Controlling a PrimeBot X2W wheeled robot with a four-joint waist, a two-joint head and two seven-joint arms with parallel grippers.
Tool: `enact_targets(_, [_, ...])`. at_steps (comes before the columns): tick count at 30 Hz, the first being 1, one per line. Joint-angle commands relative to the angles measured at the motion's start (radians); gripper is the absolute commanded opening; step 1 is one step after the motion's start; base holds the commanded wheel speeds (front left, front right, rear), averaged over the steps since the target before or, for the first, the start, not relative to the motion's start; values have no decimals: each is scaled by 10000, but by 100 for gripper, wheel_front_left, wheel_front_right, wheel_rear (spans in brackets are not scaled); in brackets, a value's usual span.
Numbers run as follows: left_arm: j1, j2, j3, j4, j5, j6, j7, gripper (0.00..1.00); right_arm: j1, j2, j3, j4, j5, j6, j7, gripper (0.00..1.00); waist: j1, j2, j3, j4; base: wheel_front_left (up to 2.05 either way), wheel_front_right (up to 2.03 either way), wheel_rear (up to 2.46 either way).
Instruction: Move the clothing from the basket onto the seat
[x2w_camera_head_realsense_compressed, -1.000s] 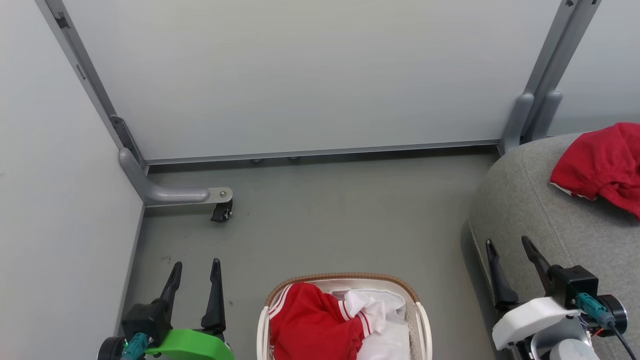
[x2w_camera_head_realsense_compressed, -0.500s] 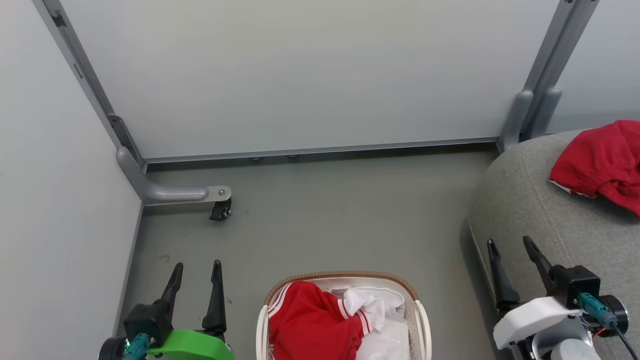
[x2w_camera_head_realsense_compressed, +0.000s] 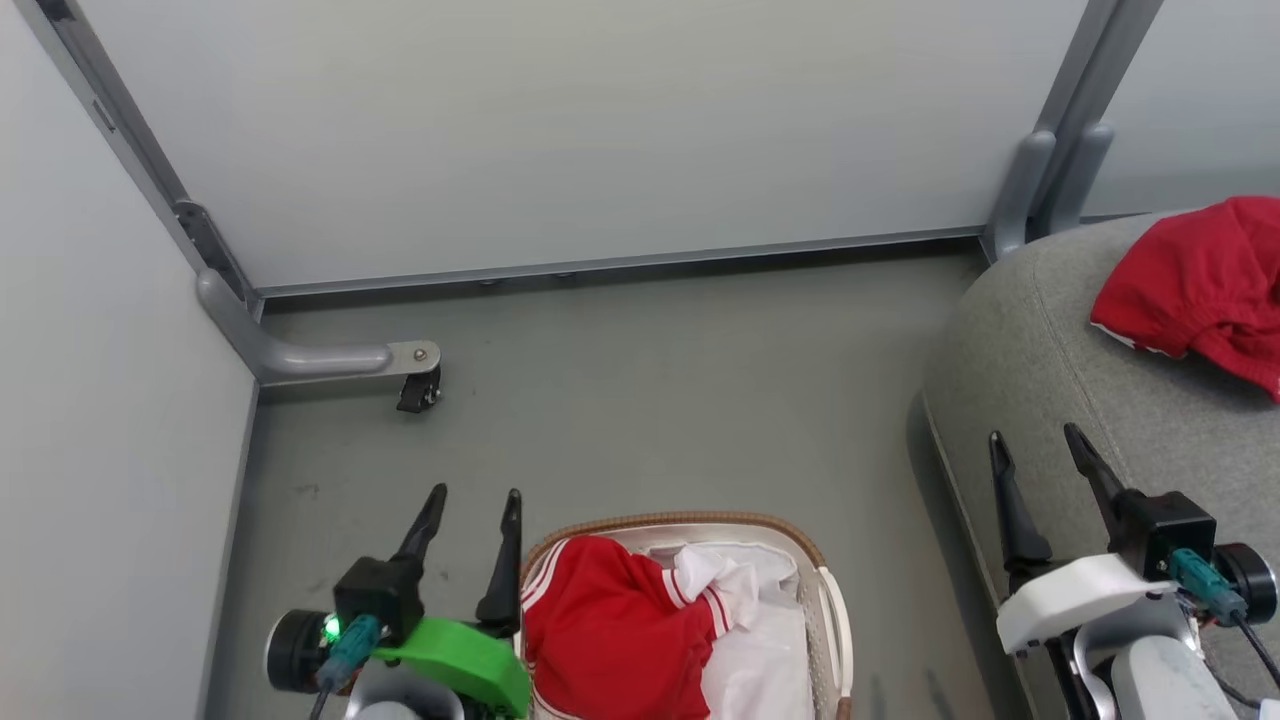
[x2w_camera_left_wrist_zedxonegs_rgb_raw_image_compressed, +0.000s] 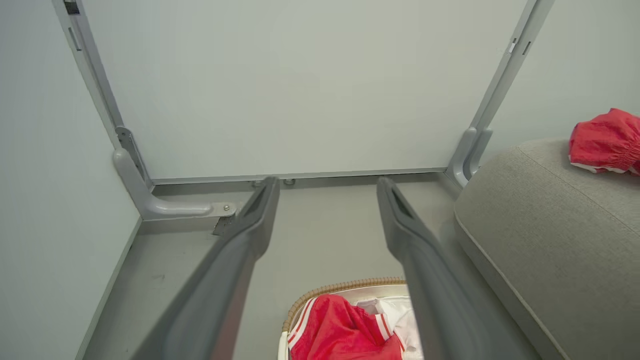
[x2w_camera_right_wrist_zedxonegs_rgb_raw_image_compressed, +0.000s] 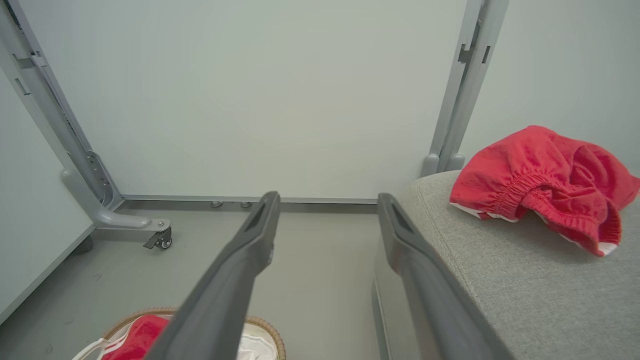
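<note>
Pale partition walls (x2w_camera_head_realsense_compressed: 600, 130) at the back, grey floor (x2w_camera_head_realsense_compressed: 650, 400) in front, a castered partition foot (x2w_camera_head_realsense_compressed: 418, 385) off to the left. Low at the left, the left tool (x2w_camera_head_realsense_compressed: 477, 492): fingers parted, nothing between them, tips pointing away from the robot, inner finger just beside the left rim of the basket (x2w_camera_head_realsense_compressed: 680, 520); touching or not, cannot tell. Just to the right of it and lower, heaped in the basket's left half, the red clothing (x2w_camera_head_realsense_compressed: 610, 640), bunched with no clear long axis, white lining (x2w_camera_head_realsense_compressed: 770, 670) alongside. Clearly the nearer arm for the pick; probably calls for a short shift right and a tilt down into the heap. Further right, the grey seat (x2w_camera_head_realsense_compressed: 1060, 400), a second red garment (x2w_camera_head_realsense_compressed: 1190, 290) lying on top. At the seat's left edge, the right tool (x2w_camera_head_realsense_compressed: 1033, 435), likewise parted and empty, well apart from the basket.
</note>
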Motion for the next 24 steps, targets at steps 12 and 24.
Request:
enact_targets(12, [-3284, 29, -2429, 3463, 233, -80, 9, 100, -1974, -39, 605, -562, -171, -14, -49, 100, 0, 0, 3437, -1847, 0, 0, 0])
enact_targets(24, [-4952, 42, -3611, 6746, 280, -176, 10, 100, -3042, -25, 1091, -924, 525, -14, -49, 100, 0, 0, 5977, -3450, 0, 0, 0])
